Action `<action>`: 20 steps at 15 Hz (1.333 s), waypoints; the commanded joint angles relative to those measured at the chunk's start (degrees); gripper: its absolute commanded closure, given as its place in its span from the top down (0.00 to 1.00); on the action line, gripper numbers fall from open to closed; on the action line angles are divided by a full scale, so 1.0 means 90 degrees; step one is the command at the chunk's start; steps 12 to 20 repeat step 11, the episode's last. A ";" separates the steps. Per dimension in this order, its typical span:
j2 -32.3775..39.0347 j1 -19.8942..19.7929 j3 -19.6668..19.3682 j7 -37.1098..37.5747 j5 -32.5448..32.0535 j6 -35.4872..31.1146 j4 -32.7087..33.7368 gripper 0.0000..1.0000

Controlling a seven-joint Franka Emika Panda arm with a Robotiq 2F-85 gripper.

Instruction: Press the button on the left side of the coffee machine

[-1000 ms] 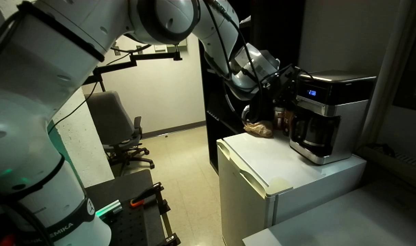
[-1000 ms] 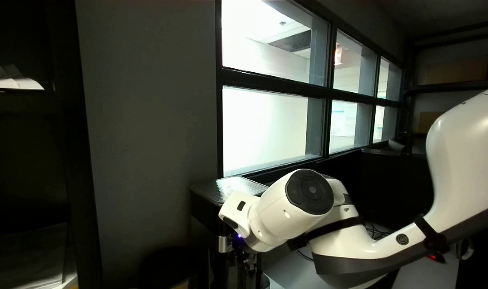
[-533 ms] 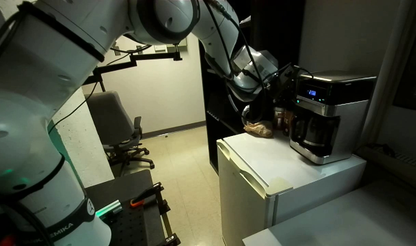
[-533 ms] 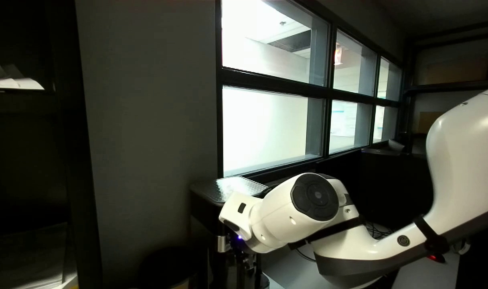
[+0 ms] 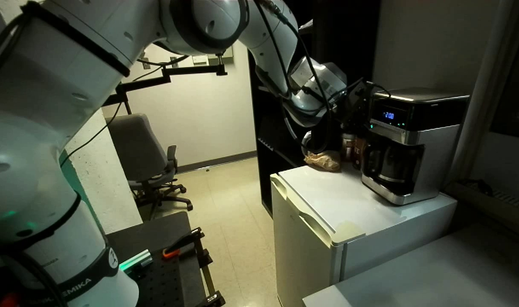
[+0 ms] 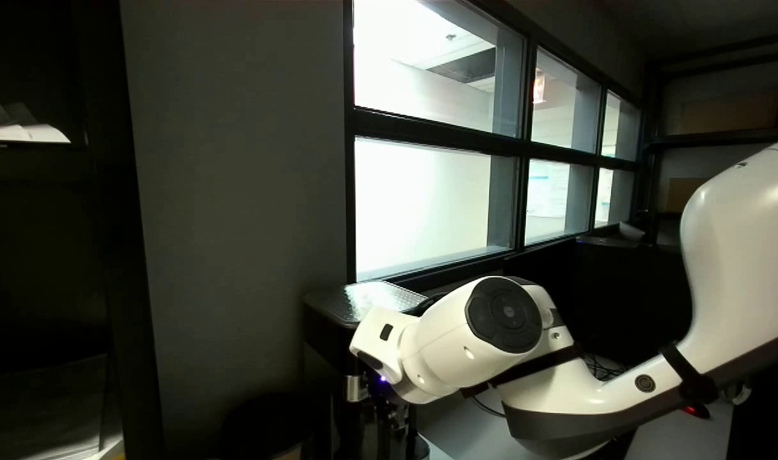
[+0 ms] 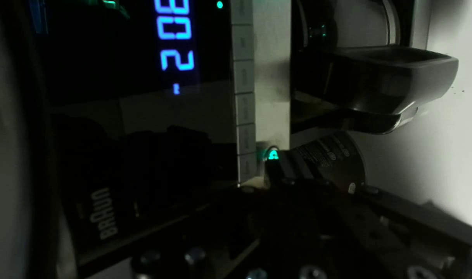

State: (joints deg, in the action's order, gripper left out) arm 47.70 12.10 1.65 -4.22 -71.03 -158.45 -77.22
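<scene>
The coffee machine (image 5: 439,160) is silver and black and stands on a white cabinet. Its panel shows blue digits, also seen in the wrist view (image 7: 175,29). A round button (image 7: 273,155) glows green at the left end of its silver front strip; the green light also shows in an exterior view (image 5: 371,126). My gripper (image 7: 288,166) is dark, with its fingers together and nothing seen between them. The fingertips are right at the button and cover its lower part in the wrist view. I cannot tell whether they touch it.
The carafe handle (image 7: 391,79) sticks out beside the strip. A dark can (image 7: 332,162) stands close to the fingers. A crumpled brown bag (image 5: 323,160) lies on the white cabinet (image 5: 327,196). Cables (image 5: 317,81) hang along the arm.
One second ago no green lights showed; now the button and small panel lights glow green. The arm's wrist has drawn back slightly from the machine, with hardly any motion in the last half second.
</scene>
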 commanded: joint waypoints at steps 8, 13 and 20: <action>-0.1162 -0.0016 -0.0094 0.0293 -0.0410 -0.0430 -0.1615 0.00; -0.1496 -0.0026 -0.0124 0.0468 -0.0580 -0.0584 -0.2099 0.00; -0.1496 -0.0026 -0.0124 0.0468 -0.0580 -0.0584 -0.2099 0.00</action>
